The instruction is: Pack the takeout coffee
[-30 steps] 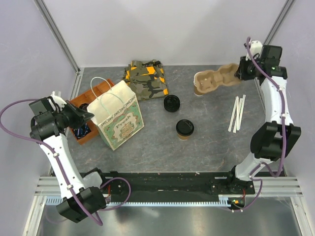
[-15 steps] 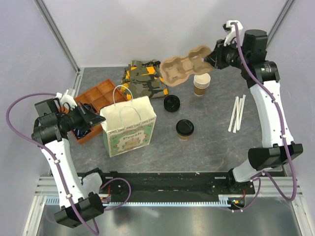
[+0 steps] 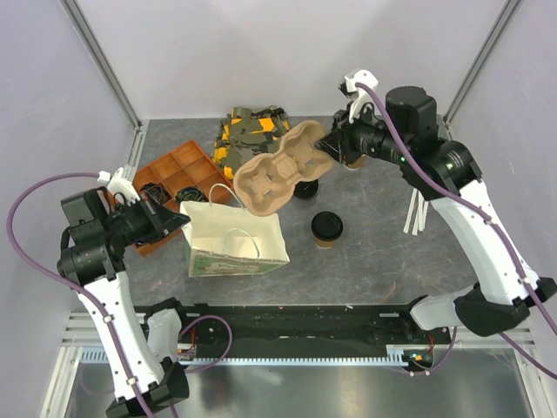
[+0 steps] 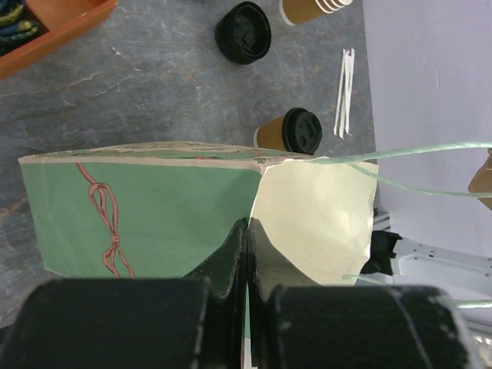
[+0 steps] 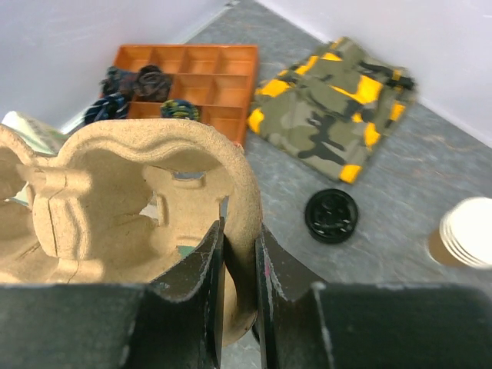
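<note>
Top external: takeout coffee apart from right tool gripping carrier; left tool pinching bag.

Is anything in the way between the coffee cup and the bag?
Nothing sits on the table between the coffee cup and the paper bag. But the cardboard cup carrier, held in the right claw, hangs in the air by the bag's top, so it may block the way in.

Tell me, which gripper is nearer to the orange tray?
Left. The left gripper, shut on the bag, is just beside the tray; the right gripper, holding the carrier, is raised far to its right.
</note>
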You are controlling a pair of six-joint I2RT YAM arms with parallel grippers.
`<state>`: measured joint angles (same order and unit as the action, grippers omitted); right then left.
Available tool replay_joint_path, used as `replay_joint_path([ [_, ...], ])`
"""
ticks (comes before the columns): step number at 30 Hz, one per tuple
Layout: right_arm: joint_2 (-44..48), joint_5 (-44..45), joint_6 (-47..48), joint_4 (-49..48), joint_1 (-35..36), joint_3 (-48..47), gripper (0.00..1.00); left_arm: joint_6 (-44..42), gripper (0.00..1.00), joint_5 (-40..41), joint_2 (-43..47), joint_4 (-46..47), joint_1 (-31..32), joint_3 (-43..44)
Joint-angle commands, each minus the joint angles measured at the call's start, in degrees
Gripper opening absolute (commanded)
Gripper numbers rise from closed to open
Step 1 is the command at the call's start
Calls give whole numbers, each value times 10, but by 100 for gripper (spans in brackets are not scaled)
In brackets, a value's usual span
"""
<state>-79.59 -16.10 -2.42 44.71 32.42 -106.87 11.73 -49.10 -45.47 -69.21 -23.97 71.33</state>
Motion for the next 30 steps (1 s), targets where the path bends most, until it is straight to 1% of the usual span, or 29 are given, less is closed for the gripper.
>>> replay_joint_path([
  [1, 31, 78, -17, -2, -1, 3, 0, 47, 2, 56, 24, -3, 1, 25],
  [4, 30, 55, -17, 3, 1, -5, 0, 52, 2, 59, 34, -3, -1, 16],
  [7, 47, 39, -14, 2, 11, 32, 0, 42, 2, 80, 33, -15, -1, -8],
  [9, 53, 40, -7, 7, 31, 56, 0, 32, 8, 83, 32, -19, -1, -15],
  [10, 60, 43, -6, 6, 37, 66, 0, 30, 13, 82, 31, -20, -1, -20],
  [11, 65, 51, -4, -1, 43, 89, 0, 30, 14, 82, 33, -20, -1, -24],
  [14, 62, 73, -3, -9, 68, 114, 0, 23, 17, 67, 32, -21, 0, -51],
  [17, 52, 83, -5, -19, 73, 116, 0, 3, 18, 47, 23, -21, 0, -63],
  [19, 46, 85, -10, -22, 74, 112, 0, -16, 24, 39, 22, -19, 0, -59],
  [20, 44, 86, -13, -24, 73, 104, 0, -23, 27, 35, 24, -20, 0, -55],
  [21, 44, 86, -13, -24, 73, 98, 0, -31, 36, 27, 27, -22, 0, -49],
  [23, 37, 86, -16, -24, 73, 75, 0, -56, 45, 11, 32, -21, 0, -21],
  [24, 35, 86, -15, -23, 73, 66, 0, -61, 55, 11, 35, -21, 0, -9],
  [26, 28, 88, -14, -20, 73, 37, 0, -95, 64, 11, 33, -21, 0, 35],
  [27, 27, 91, -11, -18, 73, 27, 0, -109, 74, 26, 29, -22, 0, 51],
  [29, 22, 99, -8, -16, 72, -4, 0, -165, 81, 34, 7, -28, 0, 100],
  [30, 19, 104, -7, -14, 72, -13, 0, -187, 86, 30, -5, -32, 0, 141],
])
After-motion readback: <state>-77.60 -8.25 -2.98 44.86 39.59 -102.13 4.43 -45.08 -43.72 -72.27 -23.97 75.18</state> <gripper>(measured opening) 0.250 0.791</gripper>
